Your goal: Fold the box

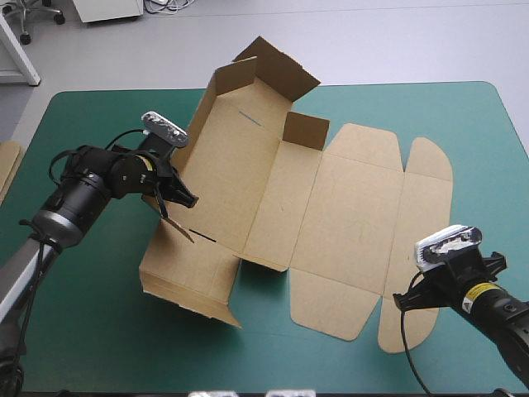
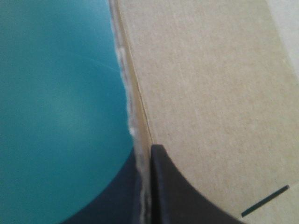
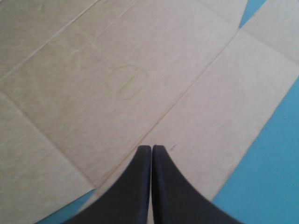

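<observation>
The box (image 1: 331,207) lies open across the middle of the worktop (image 1: 91,331), reaching from about 9 o'clock out to 4 o'clock. Its long wall (image 1: 202,165) on the 9 o'clock side stands up, the end flaps (image 1: 273,70) at 12 o'clock are raised too, and the lid panels toward 3 o'clock lie flat. My left pincer (image 1: 175,197) is clamped on the top edge of that raised wall, one black finger on each face with the sheet between them. My right pincer (image 3: 151,148) has its fingers pressed together with nothing in them, over the flat panel near 4 o'clock. The tips do not touch the board.

What worries me most is the left grip. It takes only the edge, so if I swing the wall inward too fast the board could slide out and the wall flop back. Since the right pincer is not actually pressing down, I judge the whole sheet may drag toward 9 o'clock or pivot with the pull instead of bending at its crease. Pulling off the crease line could also buckle or tear the wall near the dark slit (image 2: 265,207). The near end panel (image 1: 194,277) at 7 o'clock looks partly raised and may catch under the wall. A spare board (image 1: 7,165) at the 9 o'clock edge is well apart, so I expect no trouble from it.
</observation>
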{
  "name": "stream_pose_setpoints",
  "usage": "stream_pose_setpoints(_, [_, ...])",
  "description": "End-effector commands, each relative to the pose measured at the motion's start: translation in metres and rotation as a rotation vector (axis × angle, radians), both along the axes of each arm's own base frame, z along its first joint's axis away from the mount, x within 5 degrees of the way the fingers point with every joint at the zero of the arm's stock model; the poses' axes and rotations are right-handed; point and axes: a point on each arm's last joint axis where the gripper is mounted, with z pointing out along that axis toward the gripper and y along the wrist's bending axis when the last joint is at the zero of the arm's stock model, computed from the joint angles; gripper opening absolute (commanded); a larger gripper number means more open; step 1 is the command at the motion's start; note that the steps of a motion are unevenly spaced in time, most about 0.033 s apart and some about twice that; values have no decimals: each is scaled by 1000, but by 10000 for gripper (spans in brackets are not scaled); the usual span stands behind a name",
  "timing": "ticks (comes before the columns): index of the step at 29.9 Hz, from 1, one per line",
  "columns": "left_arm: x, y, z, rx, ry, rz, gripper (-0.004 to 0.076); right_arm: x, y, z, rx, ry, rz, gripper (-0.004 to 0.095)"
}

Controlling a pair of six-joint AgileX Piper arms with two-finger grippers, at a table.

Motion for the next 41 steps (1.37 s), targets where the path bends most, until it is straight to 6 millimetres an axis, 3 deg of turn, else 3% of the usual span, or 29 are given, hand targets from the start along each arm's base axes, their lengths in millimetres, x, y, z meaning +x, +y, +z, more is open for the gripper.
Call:
stream_pose_setpoints(1, [-8,-13,32,96,-216,-38,-10,1,-7,29,-45,-74,-41,-1])
stream_pose_setpoints(6, [-17,-37,40,242,-347,-93,-10,-3,-13,42,-80,-56,-81,-1])
stream_pose_setpoints(15, [-32,-71,66,490,-677,-224,-10,-6,-15,40,-78,-7,-104,-1])
stream_pose_setpoints(26, [-72,-117,76,602,-838,-407,-10,-7,-16,38,-35,36,-152,-1])
stream_pose_setpoints(32, [-75,-128,68,711,-985,-493,-10,-10,-17,35,-33,83,-175,-1])
stream_pose_setpoints(35, [-71,-126,57,670,-1044,-449,-10,-12,-19,33,-34,108,-189,-1])
stream_pose_setpoints(41, [-65,-131,33,664,-1020,-417,-10,-13,-18,33,-23,123,-189,0])
